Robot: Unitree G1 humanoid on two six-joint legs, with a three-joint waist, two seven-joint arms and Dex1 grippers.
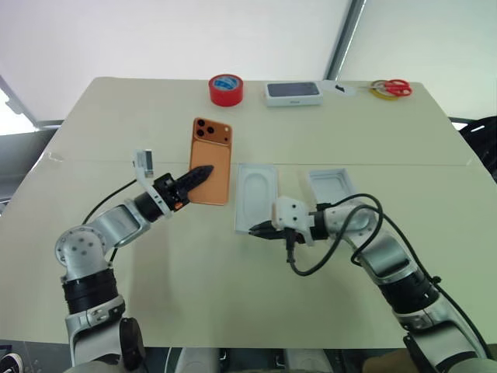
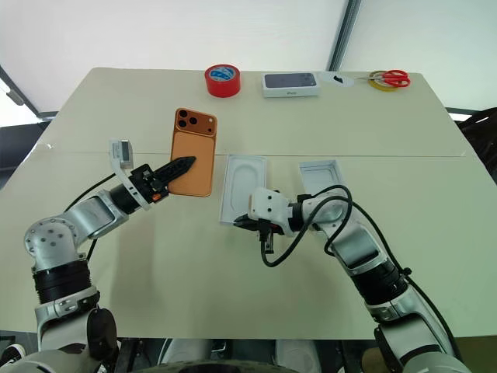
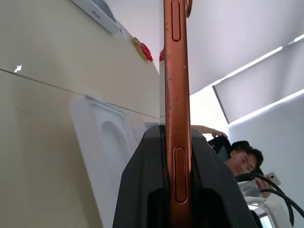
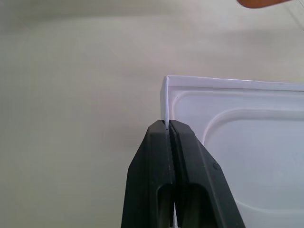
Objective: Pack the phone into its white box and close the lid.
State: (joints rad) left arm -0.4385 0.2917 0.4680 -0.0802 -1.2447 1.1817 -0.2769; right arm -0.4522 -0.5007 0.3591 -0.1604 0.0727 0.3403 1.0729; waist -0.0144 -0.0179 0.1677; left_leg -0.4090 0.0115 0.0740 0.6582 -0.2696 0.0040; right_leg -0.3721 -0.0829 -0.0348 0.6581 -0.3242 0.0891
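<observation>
My left gripper (image 1: pixel 203 170) is shut on one long edge of the orange phone (image 1: pixel 213 151), which faces up with its three lenses at the far corner. The left wrist view shows the phone (image 3: pixel 177 85) edge-on between the two fingers. Just right of it the white box (image 1: pixel 241 194) lies open on the table, its moulded tray with an oval recess showing. My right gripper (image 1: pixel 255 230) is shut on the thin wall at the box's near left corner (image 4: pixel 165 95). The lid (image 1: pixel 332 186) lies inner face up to the right of the box, behind my right wrist.
At the table's far edge stand a red tape roll (image 1: pixel 226 89), a separate white box with a dark phone picture (image 1: pixel 293 93), and red-handled scissors with a yellow tape ring (image 1: pixel 390 88). A person (image 3: pixel 242 159) sits beyond the table in the left wrist view.
</observation>
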